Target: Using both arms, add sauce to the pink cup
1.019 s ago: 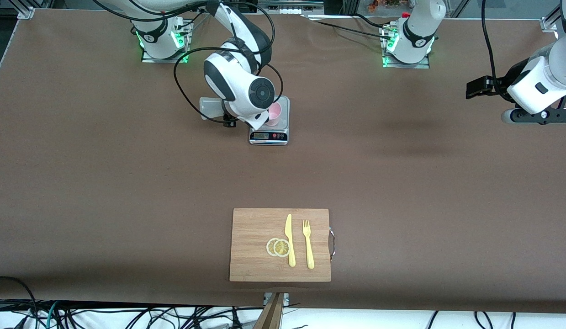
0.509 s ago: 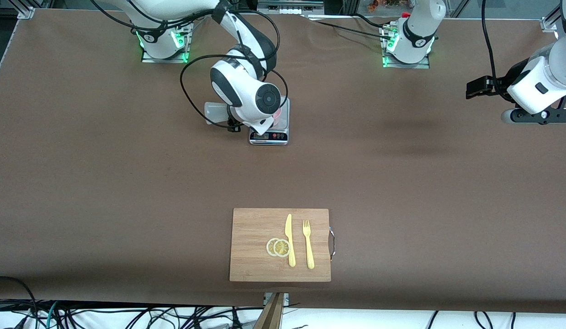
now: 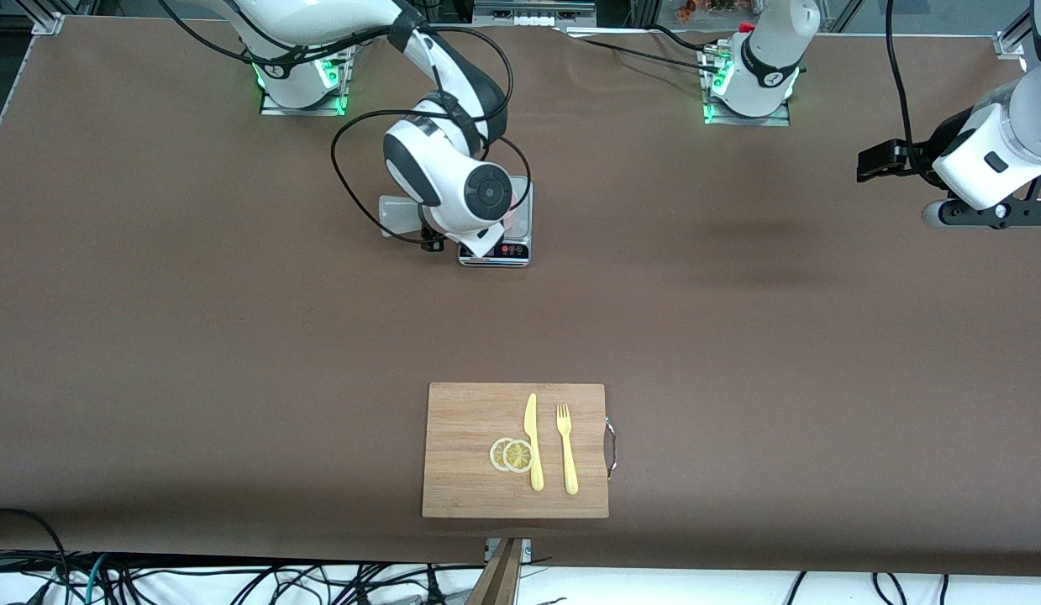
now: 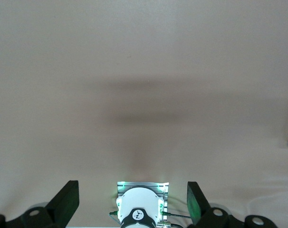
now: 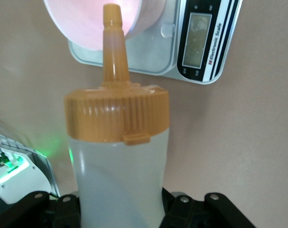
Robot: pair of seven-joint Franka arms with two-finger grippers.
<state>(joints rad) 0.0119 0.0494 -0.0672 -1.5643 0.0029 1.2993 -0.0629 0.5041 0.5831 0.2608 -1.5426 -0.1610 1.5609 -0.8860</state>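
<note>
My right gripper (image 3: 429,228) is shut on the sauce bottle (image 3: 396,217), a whitish squeeze bottle held tipped on its side beside the scale (image 3: 496,249). In the right wrist view the gripper (image 5: 118,211) clamps the bottle (image 5: 118,175) low on its body. The bottle's orange nozzle (image 5: 113,42) points at the rim of the pink cup (image 5: 87,23), which stands on the scale (image 5: 201,42). In the front view the right wrist hides most of the pink cup (image 3: 512,202). My left gripper (image 3: 880,161) is open and empty, waiting in the air over the left arm's end of the table (image 4: 132,204).
A wooden cutting board (image 3: 470,420) lies near the front camera's edge of the table, carrying a yellow knife (image 3: 533,441), a yellow fork (image 3: 565,449) and two lemon slices (image 3: 512,455). The arm bases stand along the table edge farthest from the front camera.
My right arm has carried the tipped bottle toward the scale, and its wrist now covers more of the pink cup. The left arm has not moved.
</note>
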